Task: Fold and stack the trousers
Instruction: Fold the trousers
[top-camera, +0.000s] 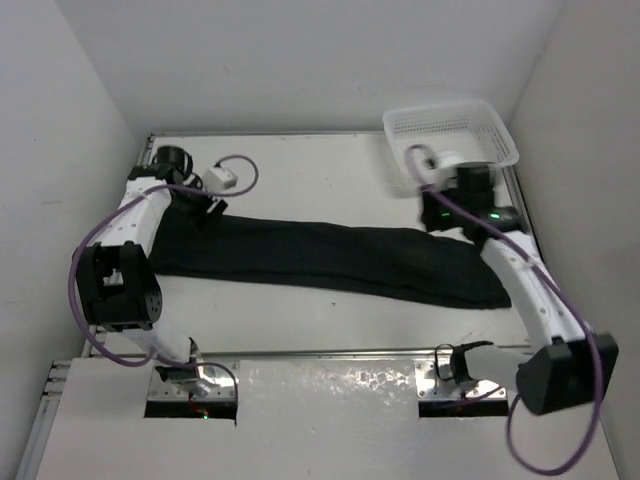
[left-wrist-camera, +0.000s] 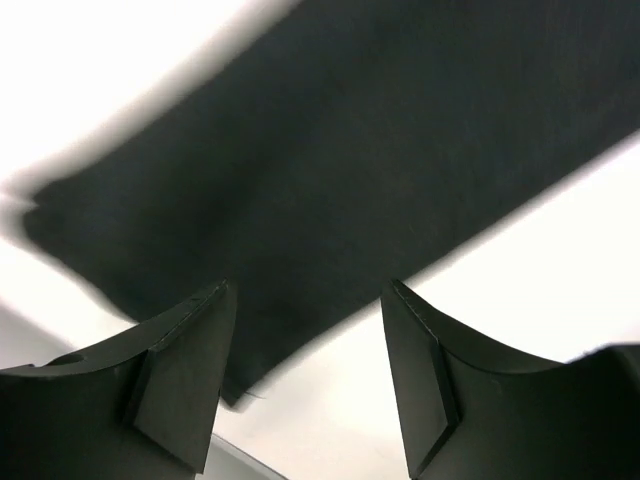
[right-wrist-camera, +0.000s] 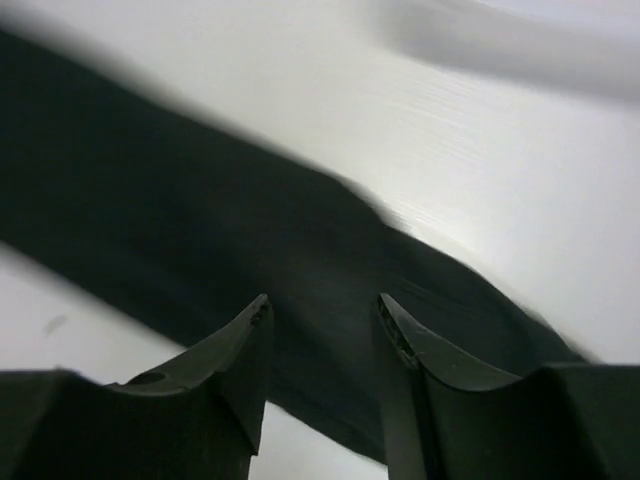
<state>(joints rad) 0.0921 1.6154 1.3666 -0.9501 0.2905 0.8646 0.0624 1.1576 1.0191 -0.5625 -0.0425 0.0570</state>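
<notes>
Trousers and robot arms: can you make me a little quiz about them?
1. True or false: the trousers lie inside the basket.
2. The basket is: A white, B black, C red.
3. Fill in: the left gripper and the right gripper are both ____ above the cloth.
Key: 1 false, they lie stretched out on the table; 2 A; 3 open.

No legible text, label, brand name, number or sign can be read in any of the three views. The green indicator lights visible in the top view carry no characters.
</notes>
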